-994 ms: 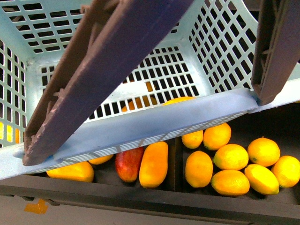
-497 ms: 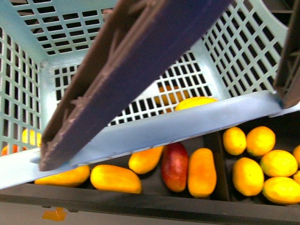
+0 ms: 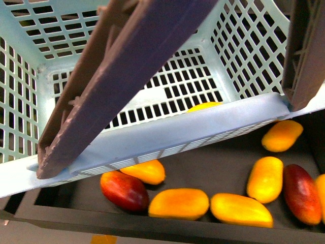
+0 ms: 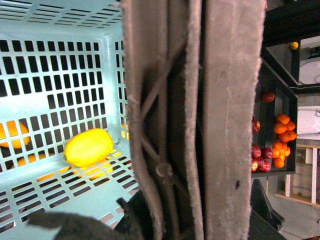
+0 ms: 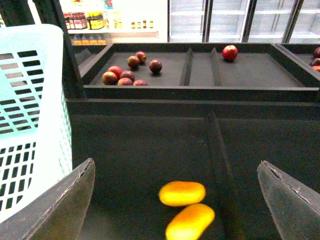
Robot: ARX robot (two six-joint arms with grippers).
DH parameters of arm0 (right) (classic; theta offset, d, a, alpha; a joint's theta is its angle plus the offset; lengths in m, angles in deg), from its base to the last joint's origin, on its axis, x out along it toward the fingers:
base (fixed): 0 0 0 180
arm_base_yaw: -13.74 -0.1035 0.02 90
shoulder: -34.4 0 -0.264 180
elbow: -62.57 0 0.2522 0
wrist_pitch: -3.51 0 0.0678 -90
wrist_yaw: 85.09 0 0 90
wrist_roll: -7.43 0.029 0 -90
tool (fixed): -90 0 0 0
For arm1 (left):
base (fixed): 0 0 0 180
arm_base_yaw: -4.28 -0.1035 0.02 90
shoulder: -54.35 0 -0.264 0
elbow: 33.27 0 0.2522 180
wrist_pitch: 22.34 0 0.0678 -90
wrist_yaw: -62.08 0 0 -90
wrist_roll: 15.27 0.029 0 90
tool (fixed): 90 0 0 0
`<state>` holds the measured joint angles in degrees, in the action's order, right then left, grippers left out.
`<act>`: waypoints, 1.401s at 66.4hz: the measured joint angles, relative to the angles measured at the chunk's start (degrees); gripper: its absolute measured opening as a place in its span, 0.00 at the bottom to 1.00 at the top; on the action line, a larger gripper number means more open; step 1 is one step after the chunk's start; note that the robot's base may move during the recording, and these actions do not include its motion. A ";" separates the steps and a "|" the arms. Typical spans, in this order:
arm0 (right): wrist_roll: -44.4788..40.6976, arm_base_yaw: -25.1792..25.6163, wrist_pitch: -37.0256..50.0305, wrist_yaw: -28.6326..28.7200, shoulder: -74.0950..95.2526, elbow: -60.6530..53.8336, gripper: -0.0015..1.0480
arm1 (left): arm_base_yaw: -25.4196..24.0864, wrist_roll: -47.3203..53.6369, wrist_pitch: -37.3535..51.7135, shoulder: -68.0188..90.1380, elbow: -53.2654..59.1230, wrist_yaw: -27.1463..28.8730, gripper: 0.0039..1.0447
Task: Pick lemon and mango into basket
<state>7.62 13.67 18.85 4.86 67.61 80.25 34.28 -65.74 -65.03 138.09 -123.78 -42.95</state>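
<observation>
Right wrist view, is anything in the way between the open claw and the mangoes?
Nothing visible. The right claw is open, the two yellow mangoes lie uncovered ahead of it, and the basket stands off to one side.

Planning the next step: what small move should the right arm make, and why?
Probably lower the open right pincer onto the mango below it: the lemon already lies in the basket, no mango visibly does.
</observation>
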 joint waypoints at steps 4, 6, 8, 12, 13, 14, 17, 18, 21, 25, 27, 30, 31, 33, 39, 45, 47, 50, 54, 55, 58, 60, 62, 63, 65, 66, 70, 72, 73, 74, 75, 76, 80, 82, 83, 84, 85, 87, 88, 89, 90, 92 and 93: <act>0.00 0.00 -0.04 0.04 0.00 -0.04 0.92 | 0.00 0.02 0.00 0.00 0.00 0.09 0.14; 0.00 0.00 -0.02 0.02 0.00 -0.04 0.92 | 0.00 0.02 0.00 0.00 -0.02 0.04 0.14; 0.00 0.00 -0.02 0.33 0.02 -0.04 0.92 | -0.02 0.09 0.00 0.00 -0.02 0.02 0.14; -0.02 0.00 -0.02 0.48 0.07 -0.04 0.92 | -0.57 0.11 0.00 0.02 -0.02 0.61 0.14; -0.02 0.00 -0.02 0.50 0.04 -0.04 0.92 | -0.68 0.02 0.00 0.02 -0.02 0.74 0.14; -0.02 0.00 -0.02 0.52 0.04 -0.04 0.92 | -0.79 -0.02 0.00 0.00 -0.02 0.94 0.14; 0.00 0.00 -0.04 0.33 -0.15 -0.04 0.92 | -0.98 0.09 0.00 -0.09 -0.04 1.66 0.14; 0.50 -0.11 -0.63 -0.57 0.09 0.15 0.92 | -0.98 0.22 0.00 -0.11 -0.07 1.77 0.14; 5.86 -1.51 -14.27 -9.14 3.72 5.22 0.92 | -0.96 0.81 0.02 -0.11 -0.15 1.99 0.14; 14.03 0.81 -32.26 -17.09 12.85 14.43 0.92 | -0.74 1.01 0.00 -0.11 -0.15 1.40 0.14; 16.15 1.95 -35.41 -17.16 15.67 16.41 0.92 | -0.59 0.90 0.00 -0.11 -0.15 1.16 0.14; 19.06 4.50 -36.81 -16.09 21.16 18.84 0.92 | -0.42 0.72 0.00 -0.09 -0.15 0.70 0.14; 19.80 5.77 -35.91 -14.97 24.06 19.85 0.92 | -0.42 0.70 0.00 -0.02 -0.15 0.48 0.14; 21.42 8.26 -32.83 -12.81 29.94 21.92 0.92 | -0.42 0.55 0.00 0.00 -0.15 0.42 0.14; 23.80 13.33 -24.94 -9.25 45.94 28.85 0.92 | -0.22 0.39 0.04 0.00 -0.15 -0.09 0.14; 25.86 16.48 -21.73 -7.82 61.33 36.26 0.92 | 0.04 0.13 0.04 0.00 -0.15 -0.44 0.14; 26.45 17.09 -21.55 -8.31 65.57 38.42 0.92 | 0.07 0.07 0.07 0.00 -0.15 -0.44 0.14; 27.30 17.70 -21.33 -8.04 70.64 40.98 0.92 | 0.07 0.00 0.07 0.00 -0.15 -0.35 0.14; 28.33 18.32 -21.24 -7.85 76.19 43.93 0.92 | 0.04 0.04 0.04 0.00 -0.15 0.02 0.14; 28.59 18.47 -21.29 -7.89 78.14 45.05 0.92 | 0.04 0.04 0.04 0.00 -0.15 0.17 0.14; 29.22 18.60 -21.33 -7.85 81.68 46.95 0.92 | -0.02 0.07 0.04 0.00 -0.15 0.48 0.14; 29.66 18.62 -21.40 -7.69 83.95 48.30 0.92 | -0.07 0.11 0.04 0.00 -0.15 0.70 0.14; 30.47 18.62 -21.62 -7.65 86.64 49.92 0.92 | -0.09 0.15 0.04 0.00 -0.15 0.83 0.14; 30.75 18.58 -21.73 -7.63 87.82 50.66 0.92 | -0.09 0.15 0.04 0.00 -0.15 0.85 0.14; 31.43 18.47 -21.73 -7.54 89.99 52.09 0.92 | -0.09 0.15 0.04 0.00 -0.15 0.76 0.14; 31.71 18.45 -21.77 -7.45 90.92 52.78 0.92 | -0.09 0.15 0.04 0.00 -0.15 0.66 0.14; 32.70 18.18 -22.18 -7.37 94.03 55.47 0.92 | -0.07 0.07 0.04 0.00 -0.15 0.15 0.14; 33.05 18.16 -22.32 -7.37 94.75 56.13 0.92 | -0.07 0.07 0.04 0.00 -0.15 0.02 0.14; 33.18 18.16 -22.40 -7.34 95.06 56.46 0.92 | -0.07 0.07 0.04 0.00 -0.15 0.02 0.14; 33.44 18.16 -22.47 -7.34 95.69 57.05 0.92 | -0.07 0.07 0.04 0.00 -0.15 0.00 0.14; 33.57 18.16 -22.49 -7.34 96.00 57.37 0.92 | -0.07 0.04 0.04 0.00 -0.15 0.00 0.14; 33.62 18.16 -22.53 -7.34 96.32 57.68 0.92 | -0.07 0.04 0.04 0.00 -0.15 -0.02 0.14; 34.18 18.18 -22.93 -7.43 97.83 59.12 0.92 | -0.04 0.04 0.04 0.00 -0.15 -0.02 0.14; 34.58 18.18 -23.23 -7.43 98.73 59.98 0.92 | -0.04 0.04 0.04 0.00 -0.15 -0.02 0.14; 34.62 18.18 -23.30 -7.45 99.01 60.26 0.92 | -0.04 0.04 0.04 0.00 -0.15 -0.02 0.14; 34.71 18.18 -23.34 -7.45 99.34 60.52 0.92 | -0.04 0.04 0.04 0.00 -0.15 0.00 0.14; 34.80 18.18 -23.41 -7.50 99.60 60.76 0.92 | -0.04 0.04 0.04 0.00 -0.15 0.00 0.14; 34.95 18.21 -23.69 -7.80 100.50 61.57 0.92 | -0.04 0.04 0.04 0.00 -0.15 0.02 0.14; 34.99 18.21 -23.78 -7.85 100.74 61.79 0.92 | -0.04 0.04 0.04 0.00 -0.15 0.02 0.14; 35.01 18.21 -23.87 -7.85 101.04 62.03 0.92 | -0.04 0.04 0.04 0.00 -0.15 0.02 0.14; 35.06 18.21 -24.04 -7.87 101.59 62.51 0.92 | -0.04 0.04 0.04 0.00 -0.15 0.07 0.14; 35.15 18.21 -24.17 -7.89 102.16 62.97 0.92 | -0.04 0.04 0.04 0.00 -0.15 0.11 0.14; 35.17 18.21 -24.26 -7.93 102.40 63.21 0.92 | -0.04 0.04 0.04 0.00 -0.15 0.17 0.14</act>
<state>42.79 31.87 -5.41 -3.07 170.01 143.46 34.23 -65.70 -64.98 138.09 -123.93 -42.78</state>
